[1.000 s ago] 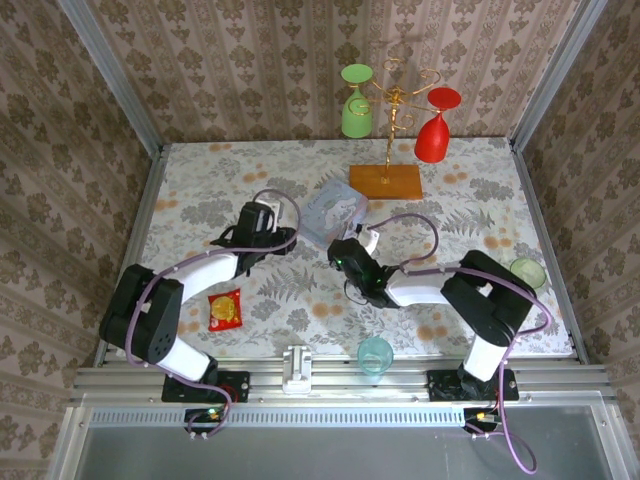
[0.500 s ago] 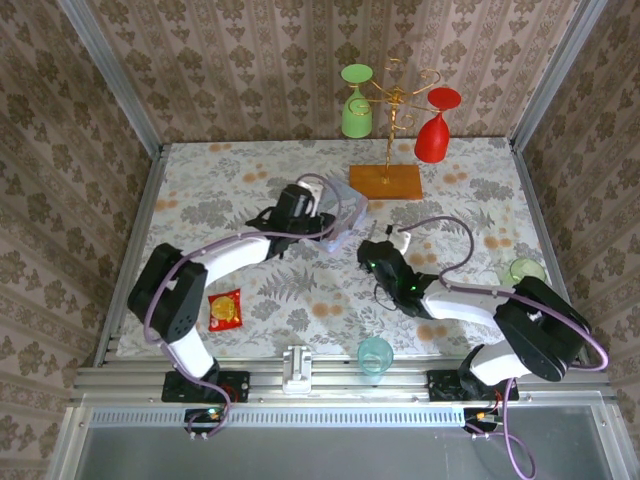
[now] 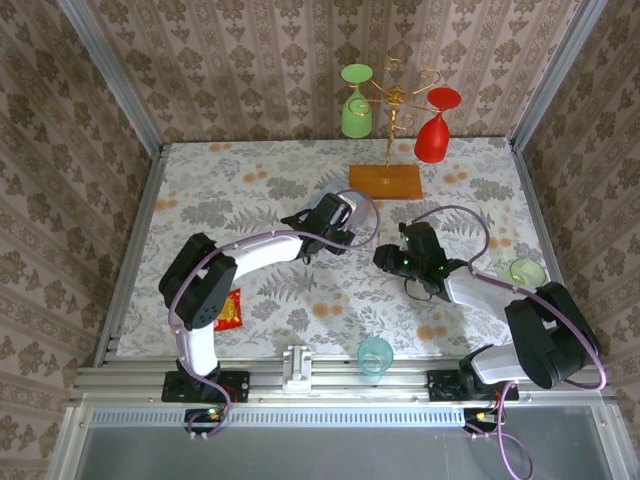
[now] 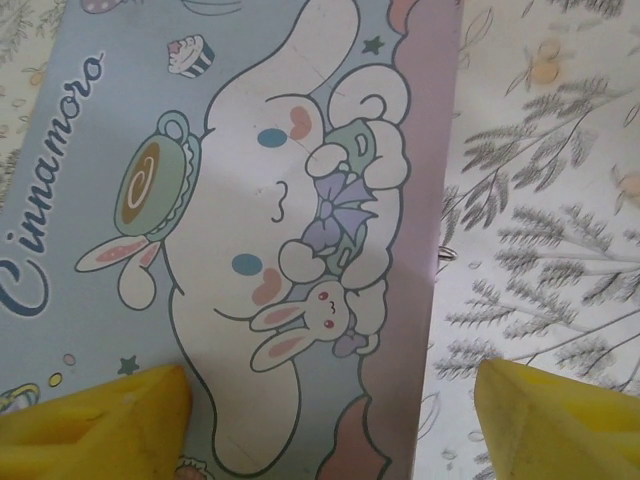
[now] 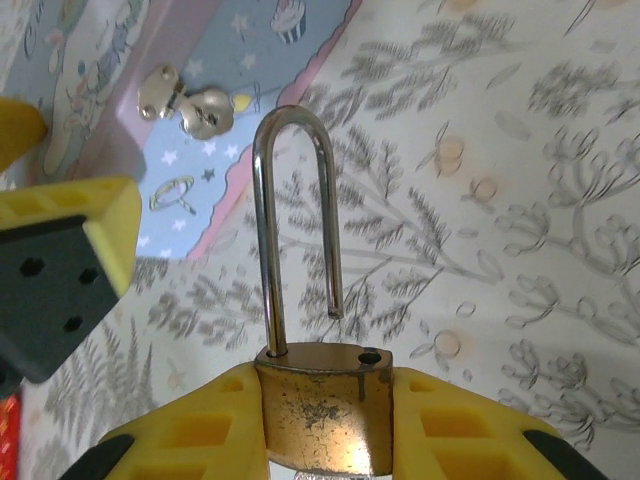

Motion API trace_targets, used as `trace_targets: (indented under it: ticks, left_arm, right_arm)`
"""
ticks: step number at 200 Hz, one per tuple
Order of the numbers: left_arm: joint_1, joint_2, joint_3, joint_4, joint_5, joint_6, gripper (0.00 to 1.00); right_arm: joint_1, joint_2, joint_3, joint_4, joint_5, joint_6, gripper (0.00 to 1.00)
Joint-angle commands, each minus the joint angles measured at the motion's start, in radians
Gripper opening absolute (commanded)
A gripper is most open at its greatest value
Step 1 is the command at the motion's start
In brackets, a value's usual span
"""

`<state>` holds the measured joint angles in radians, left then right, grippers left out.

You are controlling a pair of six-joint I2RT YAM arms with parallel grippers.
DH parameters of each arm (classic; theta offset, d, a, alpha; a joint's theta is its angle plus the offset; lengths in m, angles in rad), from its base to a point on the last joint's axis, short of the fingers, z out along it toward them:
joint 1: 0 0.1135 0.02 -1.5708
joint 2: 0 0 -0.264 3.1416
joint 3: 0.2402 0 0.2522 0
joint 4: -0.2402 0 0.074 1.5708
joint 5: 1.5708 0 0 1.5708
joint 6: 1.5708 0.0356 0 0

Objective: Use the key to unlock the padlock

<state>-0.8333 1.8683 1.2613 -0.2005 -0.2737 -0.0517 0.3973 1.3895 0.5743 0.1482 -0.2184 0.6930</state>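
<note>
"What were the arms like?"

"The left arm (image 3: 260, 245) and right arm (image 3: 475, 290) each had white links between bulky black joints. A purple cable (image 3: 450, 208) looped along each one."

"And the grippers?"

"The left gripper (image 4: 330, 430) had plain yellow fingers (image 4: 100, 420). The right gripper (image 5: 322, 440) was yellow too, with moulded pockets and black edging underneath."
</note>
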Motion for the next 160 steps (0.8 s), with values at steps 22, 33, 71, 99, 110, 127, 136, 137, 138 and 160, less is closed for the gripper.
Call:
trace_targets:
  ticks: [22,33,71,99,110,127,136,137,138,160]
  left_arm:
    - [-0.015,0.033,-0.021,-0.222,-0.181,0.082,0.76]
    - [-0.009,0.013,-0.044,-0.221,-0.188,0.084,0.75]
    - [0.033,-0.031,-0.102,-0.199,-0.185,0.079,0.75]
    - [0.056,-0.034,-0.114,-0.188,-0.182,0.078,0.75]
    - [0.07,-0.042,-0.123,-0.18,-0.169,0.078,0.75]
    - [0.076,-0.063,-0.135,-0.16,-0.159,0.084,0.75]
    - [0.076,-0.074,-0.136,-0.158,-0.155,0.084,0.75]
    - [0.076,-0.075,-0.136,-0.157,-0.155,0.085,0.75]
    - [0.076,-0.077,-0.137,-0.157,-0.153,0.085,0.75]
    - [0.071,-0.096,-0.141,-0.14,-0.135,0.087,0.75]
  right_arm:
    - [-0.048,0.129,0.107,-0.179,-0.27,-0.114,0.12]
    - [-0.051,0.137,0.13,-0.254,-0.22,-0.146,0.12]
    - [-0.056,0.103,0.171,-0.423,-0.075,-0.207,0.12]
    - [-0.08,0.112,0.199,-0.518,-0.042,-0.223,0.13]
    - [-0.111,0.125,0.196,-0.529,-0.057,-0.22,0.13]
    - [-0.135,0.143,0.197,-0.543,-0.07,-0.221,0.13]
    - [-0.148,0.152,0.196,-0.54,-0.078,-0.217,0.12]
    - [-0.151,0.153,0.196,-0.538,-0.08,-0.216,0.12]
    - [-0.153,0.154,0.196,-0.536,-0.084,-0.216,0.12]
    - [-0.188,0.17,0.183,-0.521,-0.103,-0.199,0.12]
